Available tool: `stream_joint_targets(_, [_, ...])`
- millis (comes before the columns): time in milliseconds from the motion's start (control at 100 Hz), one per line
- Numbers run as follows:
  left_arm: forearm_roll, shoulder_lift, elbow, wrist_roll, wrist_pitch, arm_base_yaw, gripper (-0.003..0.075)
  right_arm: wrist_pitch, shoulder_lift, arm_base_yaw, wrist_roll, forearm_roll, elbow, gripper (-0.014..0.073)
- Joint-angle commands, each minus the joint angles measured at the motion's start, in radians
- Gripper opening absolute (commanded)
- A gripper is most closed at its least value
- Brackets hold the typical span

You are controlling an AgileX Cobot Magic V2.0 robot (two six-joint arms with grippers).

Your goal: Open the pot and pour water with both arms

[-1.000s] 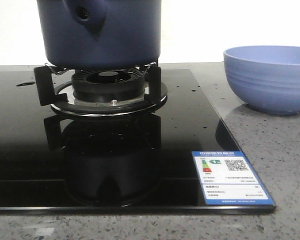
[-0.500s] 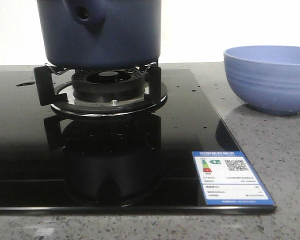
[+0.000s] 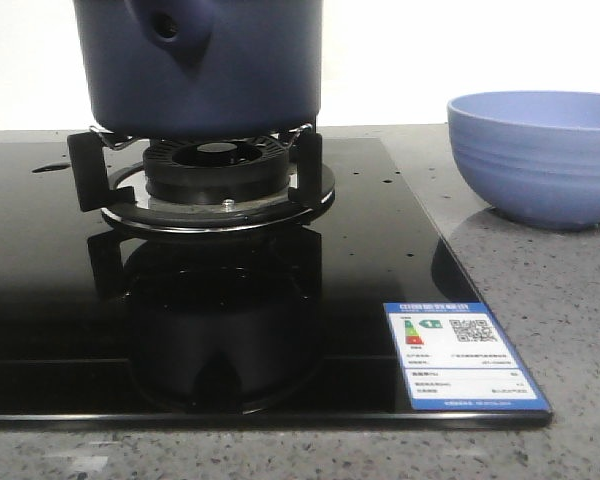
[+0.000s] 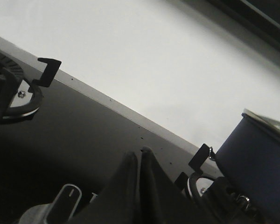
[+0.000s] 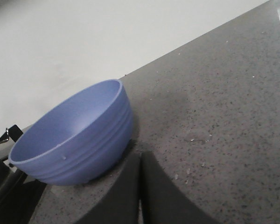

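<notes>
The dark navy pot (image 3: 205, 65) stands on the burner stand (image 3: 210, 170) of the black glass stove, its holed handle tab (image 3: 167, 28) facing me; its top is cut off by the frame. It also shows in the left wrist view (image 4: 256, 163), with a lid edge at its rim. My left gripper (image 4: 139, 155) is shut and empty, over the black stove glass, apart from the pot. My right gripper (image 5: 140, 157) is shut and empty, low over the grey counter beside the periwinkle ribbed bowl (image 5: 72, 137). Neither gripper shows in the front view.
The periwinkle bowl (image 3: 540, 155) sits on the speckled grey counter to the right of the stove. A blue and white energy label (image 3: 462, 352) is stuck on the stove's front right corner. A second burner (image 4: 9, 88) and a stove knob (image 4: 63, 200) show in the left wrist view.
</notes>
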Motion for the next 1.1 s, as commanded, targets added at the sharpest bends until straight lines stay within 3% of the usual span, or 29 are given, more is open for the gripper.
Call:
stream_joint_targets(0, [-0.086,-0.027,0.032,-0.01,-0.069,-0.001,-0.002,-0.078,-0.014,-0.007,-0.006,0.044,0.022,-0.0063])
stream_joint_targets(220, [-0.081,-0.017,-0.066,0.001,-0.01,-0.001,-0.002,-0.017,0.012,-0.007,-0.008,0.044,-0.093,-0.006])
stream_joint_targets(350, [0.028,0.062,-0.22,0.053,0.15,-0.001,-0.002,0.108,0.118,-0.007,-0.008,-0.047,-0.248,-0.006])
stream_joint_targets(470, [0.062,0.191,-0.406,0.194,0.323,-0.001,-0.002,0.281,0.282,-0.007,-0.044,-0.158,-0.418,-0.006])
stream_joint_targets(620, [0.062,0.337,-0.582,0.321,0.504,-0.001,-0.002,0.384,0.457,0.042,-0.105,-0.165,-0.598,-0.0062])
stream_joint_targets(840, [0.042,0.403,-0.673,0.395,0.512,-0.122,-0.0014,0.405,0.533,0.145,-0.236,-0.165,-0.694,-0.0055])
stream_joint_targets(930, [0.027,0.403,-0.688,0.395,0.486,-0.174,0.0058,0.417,0.533,0.166,-0.236,-0.165,-0.703,0.0032])
stream_joint_targets(1090, [-0.016,0.403,-0.69,0.395,0.428,-0.239,0.0333,0.419,0.533,0.172,-0.236,-0.158,-0.703,0.0387])
